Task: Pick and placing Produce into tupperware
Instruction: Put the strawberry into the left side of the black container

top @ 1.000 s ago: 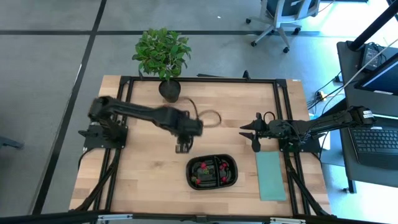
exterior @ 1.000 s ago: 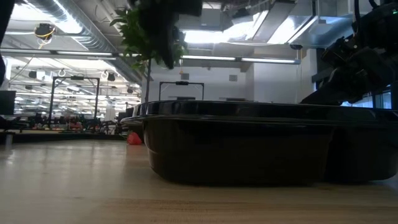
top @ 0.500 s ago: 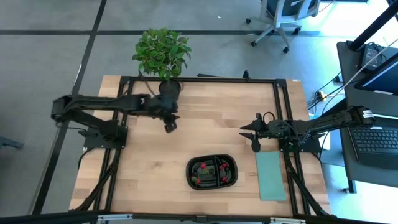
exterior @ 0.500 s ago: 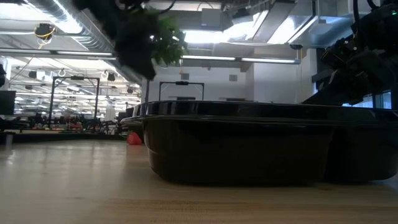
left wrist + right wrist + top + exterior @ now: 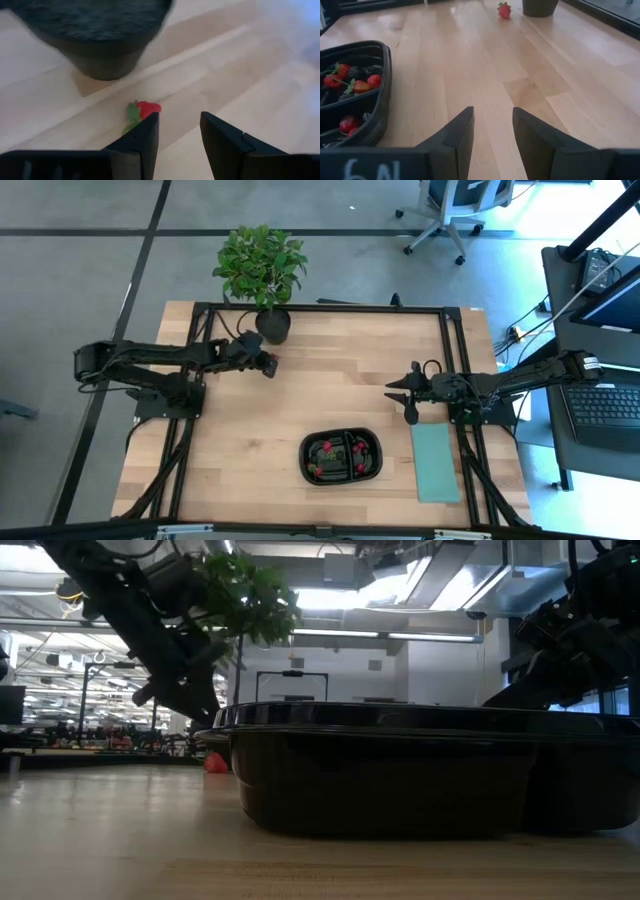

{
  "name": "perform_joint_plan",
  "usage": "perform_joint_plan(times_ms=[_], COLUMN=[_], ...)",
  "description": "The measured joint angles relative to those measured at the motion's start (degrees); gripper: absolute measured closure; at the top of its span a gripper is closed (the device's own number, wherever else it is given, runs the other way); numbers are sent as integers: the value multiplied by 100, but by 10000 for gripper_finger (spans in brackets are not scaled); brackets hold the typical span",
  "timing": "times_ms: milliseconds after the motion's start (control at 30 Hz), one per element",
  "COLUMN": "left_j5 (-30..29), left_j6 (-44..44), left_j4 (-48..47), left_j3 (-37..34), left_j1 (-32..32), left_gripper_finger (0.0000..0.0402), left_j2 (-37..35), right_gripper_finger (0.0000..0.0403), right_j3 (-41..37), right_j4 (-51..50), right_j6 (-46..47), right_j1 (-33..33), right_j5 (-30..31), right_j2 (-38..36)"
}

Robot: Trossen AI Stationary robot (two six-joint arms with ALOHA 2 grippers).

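The tupperware (image 5: pixel 341 457), a black oval two-part container, stands near the table's front edge. Several red and dark berries (image 5: pixel 347 82) lie in it. One loose red strawberry with a green top (image 5: pixel 147 108) lies on the wood beside the plant pot (image 5: pixel 100 45), and also shows in the right wrist view (image 5: pixel 504 10). My left gripper (image 5: pixel 177 122) is open and slants down just short of that strawberry, which lies past one fingertip, outside the gap. My right gripper (image 5: pixel 492 125) is open and holds nothing; it hovers at the table's right, to the right of and beyond the tupperware.
A leafy potted plant (image 5: pixel 262 265) stands at the table's far edge, close to my left gripper. A flat pale teal rectangle (image 5: pixel 435 462) lies right of the tupperware. Bare wood lies between the pot and the tupperware.
My left gripper has swung from just beyond the tupperware toward the table's far left, to the plant pot. It has also sunk lower and rolled about its own axis. My right arm has kept still.
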Motion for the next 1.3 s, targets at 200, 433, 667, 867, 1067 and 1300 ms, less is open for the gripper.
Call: perform_joint_plan(times_ms=[200,433,667,867,1067,1300], left_j5=[-15,-12,-5,82,267,384], left_j6=[-365,-379,-382,-382,-362,-302], left_j4=[-53,-578,-621,-488,158,507], left_j3=[-66,-67,-172,-368,-539,-704], left_j1=[189,374,565,730,741,776], left_gripper_finger=[265,265,265,265,265,265], left_j2=[38,59,59,59,59,59], right_gripper_finger=[265,265,265,265,265,265], right_j3=[0,0,0,0,-2,-2], right_j4=[149,187,184,182,182,181], right_j6=[-3,16,17,18,19,20], right_j1=[1,-1,1,1,0,0], right_j5=[0,0,0,0,0,0], right_j2=[-2,0,0,0,0,0])
